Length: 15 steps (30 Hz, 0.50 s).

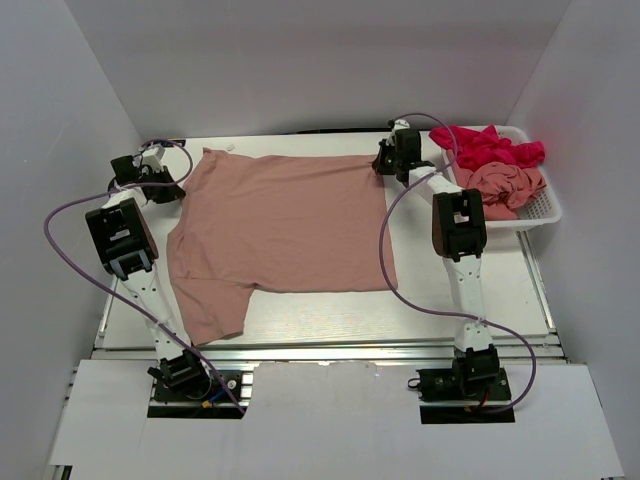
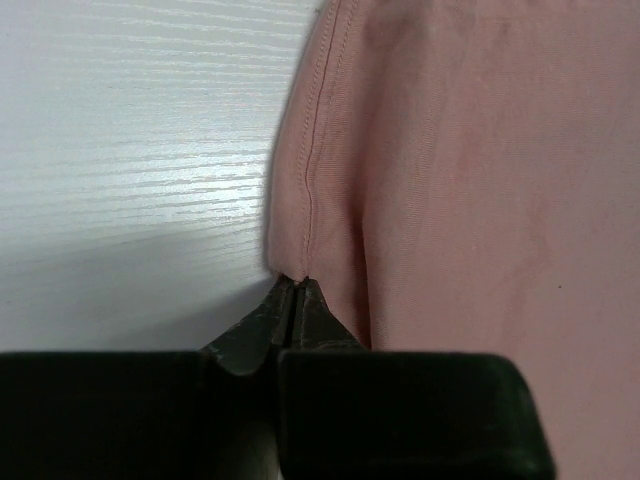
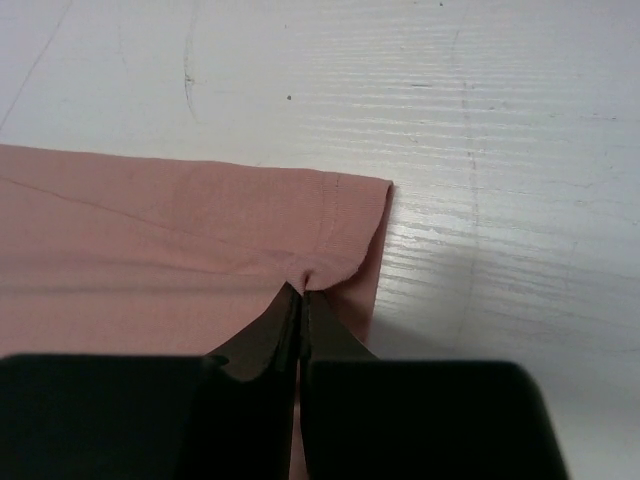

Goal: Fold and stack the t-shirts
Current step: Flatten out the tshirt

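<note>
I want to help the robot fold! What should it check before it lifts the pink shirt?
1. Left end effector pinching a far corner of the pink shirt: ok.
2. Right end effector pinching the other far corner: ok.
3. Pink shirt spread flat: ok.
4. Pinches deep enough not to slip: cannot tell.
5. Other shirts out of the way in the basket: ok.

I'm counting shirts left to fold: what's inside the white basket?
A crumpled magenta-red t-shirt at the far end and a bunched salmon-pink t-shirt nearer. Anything beneath them in the basket is covered.
</note>
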Motion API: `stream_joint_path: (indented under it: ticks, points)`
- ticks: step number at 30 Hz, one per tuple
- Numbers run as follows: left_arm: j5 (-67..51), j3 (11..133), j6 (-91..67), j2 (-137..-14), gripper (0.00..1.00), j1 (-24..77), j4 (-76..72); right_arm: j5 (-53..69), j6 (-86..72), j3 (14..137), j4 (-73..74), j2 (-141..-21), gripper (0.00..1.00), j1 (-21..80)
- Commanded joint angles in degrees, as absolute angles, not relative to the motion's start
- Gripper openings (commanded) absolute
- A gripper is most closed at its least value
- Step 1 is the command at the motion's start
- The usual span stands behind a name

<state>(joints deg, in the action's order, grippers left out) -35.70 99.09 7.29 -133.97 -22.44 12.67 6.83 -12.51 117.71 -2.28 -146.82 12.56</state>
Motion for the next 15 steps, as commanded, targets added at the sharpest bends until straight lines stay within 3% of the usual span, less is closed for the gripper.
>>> stream_joint_path:
  ticks: [1,15]
  points:
    - [-36.21,100.37,8.52,-135.53,0.0,-21.97,15.38,6.5,-11.6,116.19,-6.68,-144.67,0.0,12.22]
    - [-32.7,102.66,10.02,-136.14,0.0,-23.55,16.0,5.45,-10.2,113.73,-8.17,-143.17,0.0,11.52]
